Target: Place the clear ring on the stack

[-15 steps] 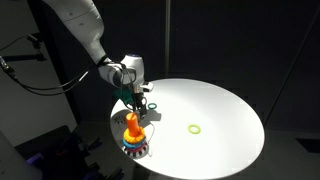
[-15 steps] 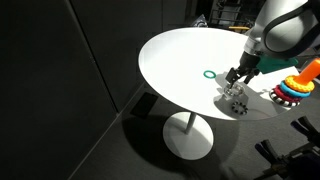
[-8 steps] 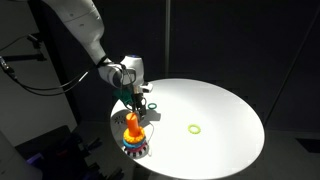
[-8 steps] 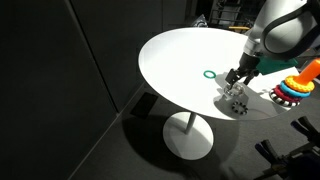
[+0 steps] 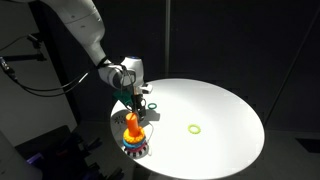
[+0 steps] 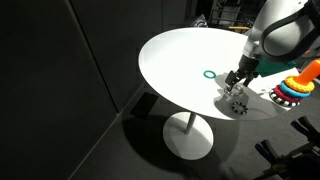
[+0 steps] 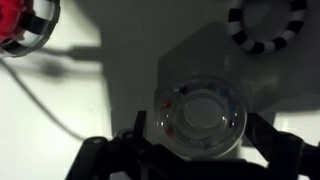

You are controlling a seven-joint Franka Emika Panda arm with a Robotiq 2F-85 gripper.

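The clear ring is transparent with small coloured specks. It sits between my two fingers in the wrist view, and neither finger grips it. My gripper is open around it, low over the white table's edge in both exterior views. The stack has an orange cone above coloured rings on a dark base. It stands at the table edge just beside the gripper and shows cut off in an exterior view. Its red ring and striped base show in the wrist view.
A black-and-white striped ring lies just beyond the clear ring. A dark green ring lies close to the gripper. A yellow-green ring lies near the middle of the round white table. The surroundings are dark.
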